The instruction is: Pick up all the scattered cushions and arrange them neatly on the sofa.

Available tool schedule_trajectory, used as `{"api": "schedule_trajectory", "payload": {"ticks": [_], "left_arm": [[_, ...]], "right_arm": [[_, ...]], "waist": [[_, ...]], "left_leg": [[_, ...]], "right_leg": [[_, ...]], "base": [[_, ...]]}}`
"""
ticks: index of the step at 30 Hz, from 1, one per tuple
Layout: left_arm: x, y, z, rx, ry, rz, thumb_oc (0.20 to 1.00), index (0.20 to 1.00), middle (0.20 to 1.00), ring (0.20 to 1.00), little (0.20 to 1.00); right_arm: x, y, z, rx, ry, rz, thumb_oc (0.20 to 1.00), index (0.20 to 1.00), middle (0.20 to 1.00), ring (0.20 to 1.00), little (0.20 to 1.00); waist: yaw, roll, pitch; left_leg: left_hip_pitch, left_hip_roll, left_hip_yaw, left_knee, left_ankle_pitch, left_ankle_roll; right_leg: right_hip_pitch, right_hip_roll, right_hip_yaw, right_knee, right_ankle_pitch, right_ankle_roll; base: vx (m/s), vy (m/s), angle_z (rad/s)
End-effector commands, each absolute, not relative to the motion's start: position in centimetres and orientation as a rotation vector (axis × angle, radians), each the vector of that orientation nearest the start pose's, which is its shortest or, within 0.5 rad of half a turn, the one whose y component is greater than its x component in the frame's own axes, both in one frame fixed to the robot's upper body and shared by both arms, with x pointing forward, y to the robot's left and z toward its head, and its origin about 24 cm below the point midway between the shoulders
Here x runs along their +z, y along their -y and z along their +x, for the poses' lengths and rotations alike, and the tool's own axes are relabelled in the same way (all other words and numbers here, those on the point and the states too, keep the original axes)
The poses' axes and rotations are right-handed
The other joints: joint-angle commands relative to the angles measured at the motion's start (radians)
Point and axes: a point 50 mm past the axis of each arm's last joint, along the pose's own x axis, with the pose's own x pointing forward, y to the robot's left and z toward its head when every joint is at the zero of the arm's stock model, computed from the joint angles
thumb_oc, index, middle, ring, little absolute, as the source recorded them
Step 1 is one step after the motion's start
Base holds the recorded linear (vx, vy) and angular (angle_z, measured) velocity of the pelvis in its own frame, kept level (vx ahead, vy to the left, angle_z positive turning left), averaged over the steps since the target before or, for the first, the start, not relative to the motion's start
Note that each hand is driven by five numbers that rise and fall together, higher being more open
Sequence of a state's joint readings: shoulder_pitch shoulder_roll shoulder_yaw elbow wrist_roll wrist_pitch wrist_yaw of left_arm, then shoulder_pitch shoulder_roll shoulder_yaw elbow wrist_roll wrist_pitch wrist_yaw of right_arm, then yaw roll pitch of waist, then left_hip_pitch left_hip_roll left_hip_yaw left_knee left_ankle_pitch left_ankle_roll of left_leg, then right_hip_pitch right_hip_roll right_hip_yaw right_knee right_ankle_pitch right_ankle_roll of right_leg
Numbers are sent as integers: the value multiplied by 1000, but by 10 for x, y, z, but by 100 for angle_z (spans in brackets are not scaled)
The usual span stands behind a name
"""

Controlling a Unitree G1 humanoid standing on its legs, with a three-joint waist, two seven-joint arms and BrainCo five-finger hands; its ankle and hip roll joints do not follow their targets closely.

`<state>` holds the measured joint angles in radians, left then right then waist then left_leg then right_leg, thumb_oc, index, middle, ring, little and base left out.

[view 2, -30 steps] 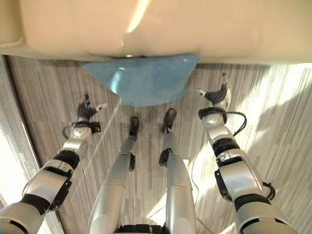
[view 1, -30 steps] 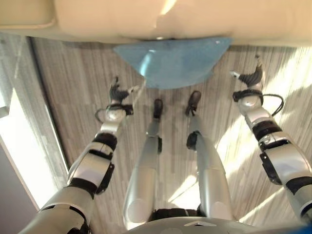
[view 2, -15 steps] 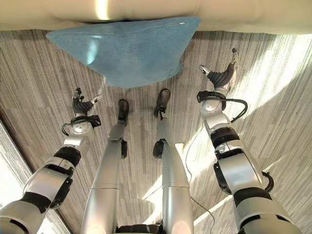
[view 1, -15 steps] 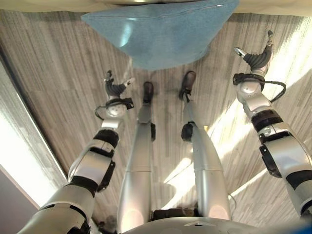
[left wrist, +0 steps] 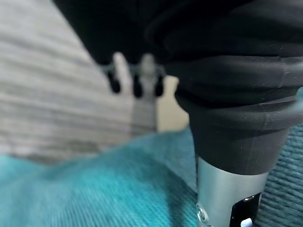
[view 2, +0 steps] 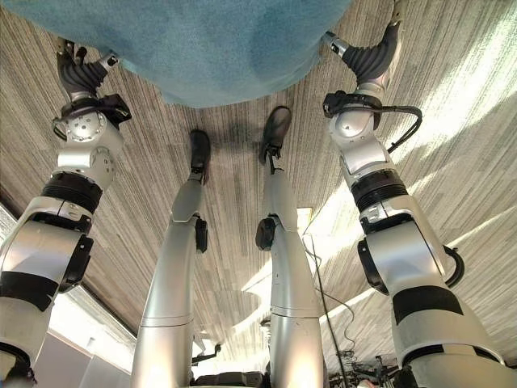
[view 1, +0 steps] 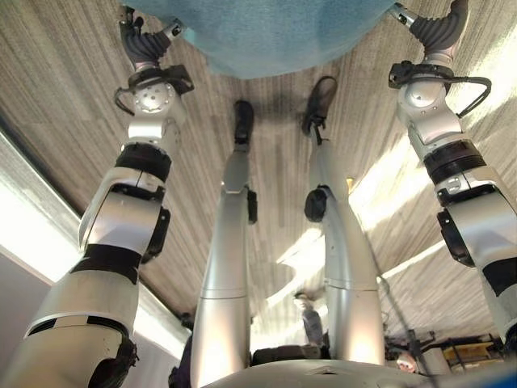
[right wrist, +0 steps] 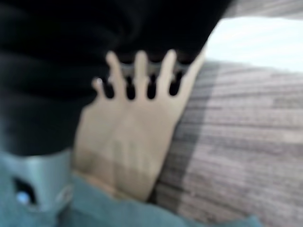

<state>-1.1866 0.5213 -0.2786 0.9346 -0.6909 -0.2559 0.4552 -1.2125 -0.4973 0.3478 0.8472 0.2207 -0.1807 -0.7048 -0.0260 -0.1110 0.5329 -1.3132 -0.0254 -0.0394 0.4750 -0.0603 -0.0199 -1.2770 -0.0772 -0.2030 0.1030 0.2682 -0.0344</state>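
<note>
The wood-grain floor lies nearest, streaked with sunlight. Further out a teal cushion lies on it, its rounded corner pointing back towards the robot. One hand stands at each side of it, which looks like the set-up for a two-handed scoop, since a soft, wide cushion would sag out of a single grasp.

The left hand sits at the cushion's left edge with fingers loosely extended; its wrist view shows the thumb over the teal fabric and nothing clasped. The right hand flanks the right edge, fingers spread straight, gripping nothing.

Beyond the fingertips in the right wrist view is a pale, cream surface, probably the sofa front where the cushion belongs.
</note>
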Motion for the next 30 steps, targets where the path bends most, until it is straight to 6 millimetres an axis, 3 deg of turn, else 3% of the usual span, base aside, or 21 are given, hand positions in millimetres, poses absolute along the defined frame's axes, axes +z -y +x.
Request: {"api": "schedule_trajectory", "payload": {"ticks": [1,6,7,9,10,11,13,15,16,17,18,19,20,24,30], "left_arm": [[243,-215,399,360,477,-193,1000,1000,1000,1000,1000],[253,-187,399,264,519,-240,1000,1000,1000,1000,1000],[258,-177,400,232,528,-251,1000,1000,1000,1000,1000],[260,-176,400,225,535,-261,1000,1000,1000,1000,1000],[270,-168,401,195,555,-267,1000,1000,1000,1000,1000],[271,-169,401,196,556,-267,1000,1000,1000,1000,1000],[282,-162,401,176,582,-269,1000,1000,1000,1000,1000],[299,-152,400,146,624,-269,1000,1000,1000,1000,1000],[300,-153,400,147,626,-269,1000,1000,1000,1000,1000],[313,-147,397,127,665,-276,1000,1000,1000,1000,1000],[319,-144,395,114,687,-283,959,959,959,959,959],[323,-143,393,107,704,-281,407,407,407,407,407],[331,-143,388,90,747,-313,200,200,200,200,200],[331,-143,384,73,767,-354,200,200,200,200,200],[307,-146,380,63,753,-401,200,200,200,200,200]], "right_arm": [[259,179,397,-479,602,-259,1000,1000,1000,1000,1000],[270,153,398,-364,641,-254,1000,1000,1000,1000,1000],[280,131,399,-278,668,-263,1000,1000,1000,1000,1000],[283,124,399,-253,674,-265,1000,1000,1000,1000,1000],[289,95,399,-156,680,-268,1000,1000,1000,1000,1000],[290,95,399,-156,681,-267,1000,1000,1000,1000,1000],[293,74,399,-91,675,-253,1000,1000,1000,1000,1000],[298,41,393,4,680,-237,1000,1000,1000,1000,1000],[299,41,393,5,681,-236,1000,1000,1000,1000,1000],[302,24,388,60,694,-223,580,580,580,580,580],[307,15,384,85,712,-212,275,275,275,275,275],[309,9,381,104,724,-203,200,200,200,200,200],[317,1,374,141,757,-155,200,200,200,200,200],[322,3,370,145,790,-126,200,200,200,200,200],[318,35,374,73,802,-109,200,200,200,200,200]], "waist": [[-6,17,-124],[-1,17,-140],[7,17,-145],[9,18,-145],[19,21,-148],[19,21,-147],[27,26,-148],[39,33,-147],[38,33,-146],[45,38,-147],[48,41,-148],[50,42,-150],[54,45,-160],[54,46,-170],[49,49,-191]], "left_leg": [[112,59,-135,-170,4,-42],[105,59,-137,-175,5,-46],[101,59,-136,-176,8,-48],[100,59,-135,-178,9,-48],[101,58,-136,-187,15,-52],[100,58,-136,-187,16,-52],[96,57,-137,-189,21,-54],[92,57,-137,-200,30,-58],[92,57,-137,-201,31,-58],[90,57,-138,-212,39,-60],[89,57,-138,-216,42,-61],[87,57,-138,-220,46,-63],[89,56,-140,-231,55,-66],[104,55,-142,-246,62,-68],[176,45,-135,-280,73,-73]], "right_leg": [[8,-95,-13,244,-255,189],[-5,-91,-9,241,-254,187],[-12,-92,-9,245,-252,187],[-15,-91,-8,245,-251,186],[-18,-91,-10,243,-248,185],[-18,-91,-10,243,-248,185],[-24,-92,-11,244,-245,186],[-29,-92,-12,239,-241,187],[-29,-92,-12,238,-240,187],[-33,-91,-15,235,-239,188],[-36,-90,-15,234,-239,188],[-38,-90,-15,233,-240,188],[-39,-86,-14,229,-238,188],[-24,-84,-16,219,-235,189],[45,-74,-13,192,-222,187]], "base": [[0,0,0],[0,0,0],[0,0,0],[0,0,0],[0,0,0],[0,0,0],[0,0,0],[0,0,0],[0,0,0],[1,-5,4],[1,-8,6],[0,-2,8],[-2,0,8],[-10,4,5],[-34,8,5]]}}
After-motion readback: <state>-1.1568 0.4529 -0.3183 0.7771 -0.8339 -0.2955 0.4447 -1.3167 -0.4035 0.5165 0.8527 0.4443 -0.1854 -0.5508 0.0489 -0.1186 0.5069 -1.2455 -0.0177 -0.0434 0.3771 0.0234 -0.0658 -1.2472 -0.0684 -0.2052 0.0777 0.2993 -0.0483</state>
